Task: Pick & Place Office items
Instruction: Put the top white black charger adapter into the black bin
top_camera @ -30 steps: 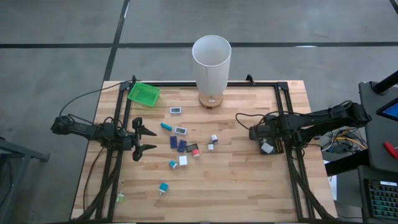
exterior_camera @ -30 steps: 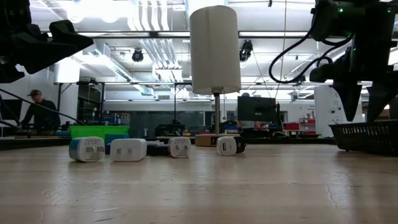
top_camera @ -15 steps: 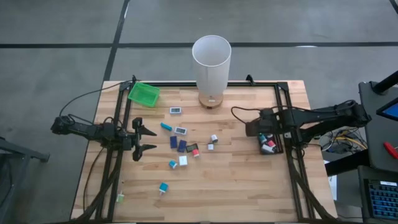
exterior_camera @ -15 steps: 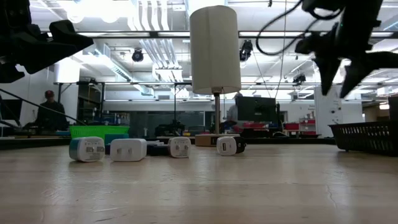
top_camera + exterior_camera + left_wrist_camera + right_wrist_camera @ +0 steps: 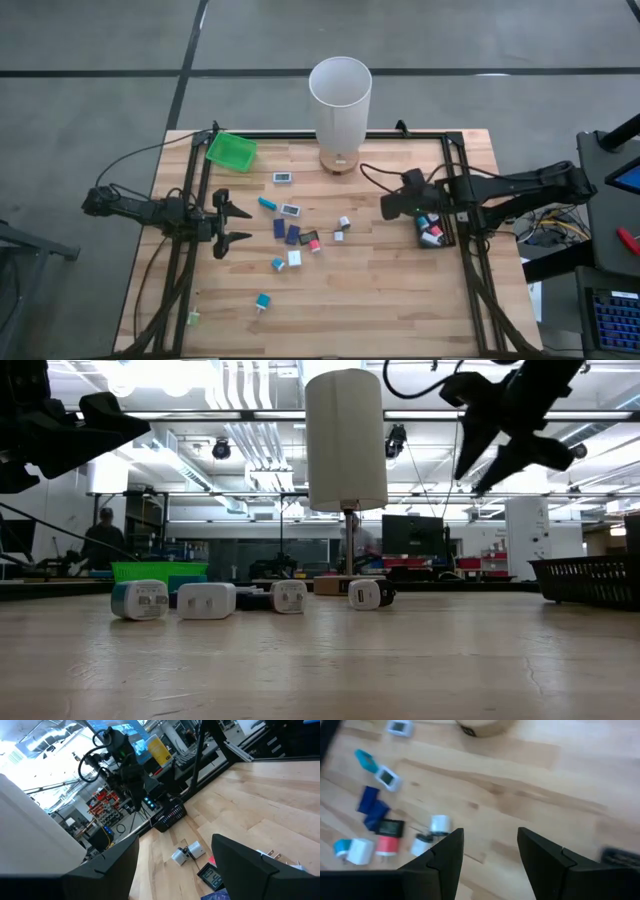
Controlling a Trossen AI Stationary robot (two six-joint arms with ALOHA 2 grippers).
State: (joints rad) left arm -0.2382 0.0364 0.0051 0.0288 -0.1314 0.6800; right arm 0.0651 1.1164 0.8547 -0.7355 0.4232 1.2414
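Fingers of the right gripper (image 5: 385,207) stand a little apart and hold nothing in the high view; it hangs over bare wood right of the tabletop's centre, having moved inward from above the black basket (image 5: 436,232) at the right edge, where it was a second ago. A red and white piece now lies uncovered in that basket. The left gripper (image 5: 238,224) waits near the left edge, its two fingers spread wide and empty, as before. The office items (image 5: 292,234) lie scattered between the two grippers, left of centre, unmoved; two more lie toward the near left corner. The green tray (image 5: 231,150) sits at the far left corner and the white cylinder (image 5: 340,100) at the far edge.

In the low view the right gripper (image 5: 472,460) hangs high above the table, further from the basket (image 5: 590,578) than earlier. Four white plugs (image 5: 207,600) rest on the wood.

The left wrist view shows its own fingers (image 5: 240,865) wide apart, with small items (image 5: 187,852) between them on the boards.

The right wrist view shows dark fingers (image 5: 445,857) parted, nothing between them, and the items (image 5: 382,827) ahead.
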